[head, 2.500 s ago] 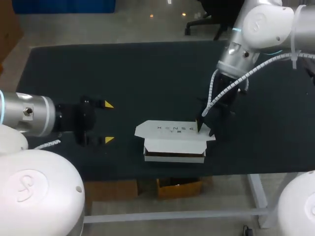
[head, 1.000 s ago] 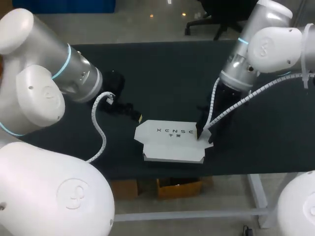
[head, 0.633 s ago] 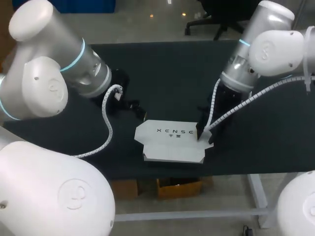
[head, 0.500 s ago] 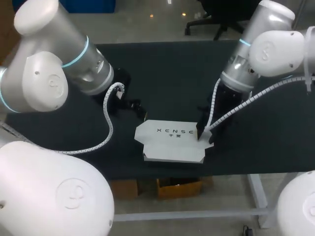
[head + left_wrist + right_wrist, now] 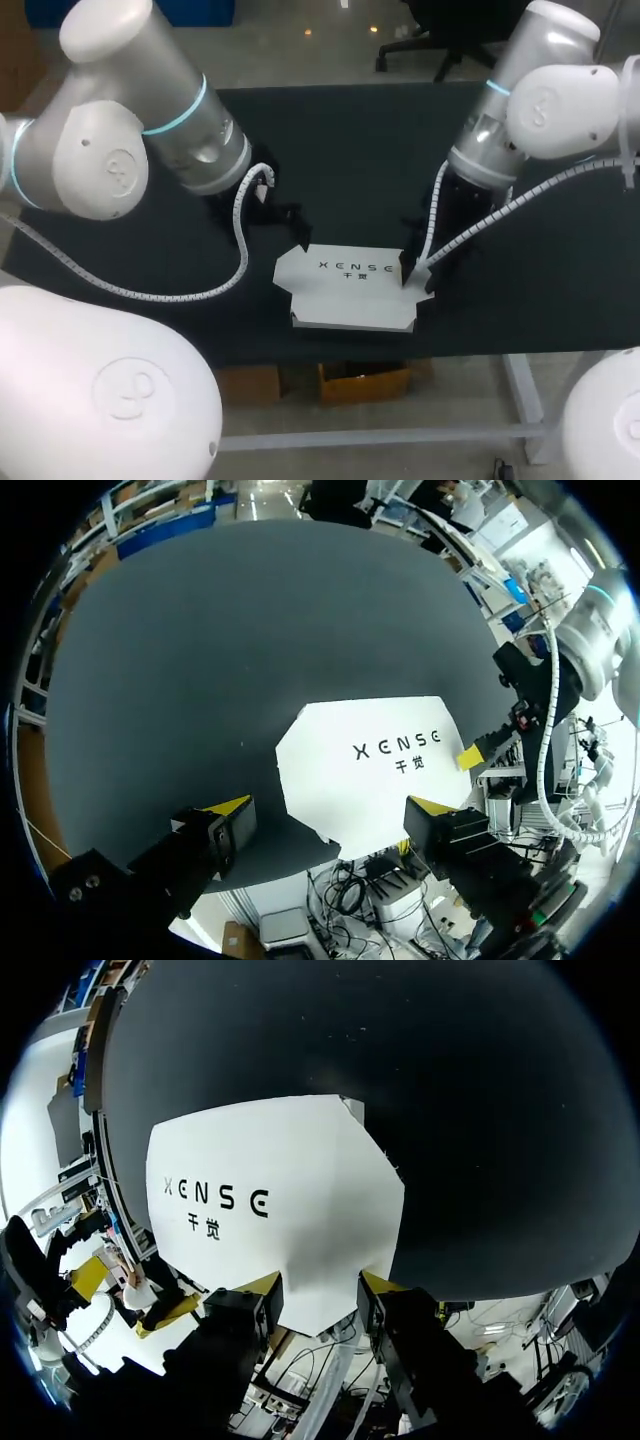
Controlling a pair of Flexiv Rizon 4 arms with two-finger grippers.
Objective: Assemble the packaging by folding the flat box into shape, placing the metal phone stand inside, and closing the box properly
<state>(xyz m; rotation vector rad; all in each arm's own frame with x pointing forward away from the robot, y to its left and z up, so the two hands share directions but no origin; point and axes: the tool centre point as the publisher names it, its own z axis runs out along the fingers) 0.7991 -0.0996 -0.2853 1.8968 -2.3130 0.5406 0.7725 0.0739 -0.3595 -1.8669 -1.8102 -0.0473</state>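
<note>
The white box (image 5: 350,290) lay on the dark table (image 5: 330,140), near its front edge, with its printed lid (image 5: 260,1190) folded down flat over the body. The right gripper (image 5: 321,1282) stood at the box's right end. Its fingers (image 5: 262,1282) were a narrow gap apart with their yellow tips down at the lid's edge, and the white end of the lid showed in the gap between them. The left gripper (image 5: 329,805) was spread wide and held nothing. It hung by the box's rear left corner, so that in the left wrist view the corner and near edge of the lid sat ahead of and between its two tips, and neither tip could be seen pressing on the card. In the same view one yellow tip of the right gripper showed at the far end of the lid.
</note>
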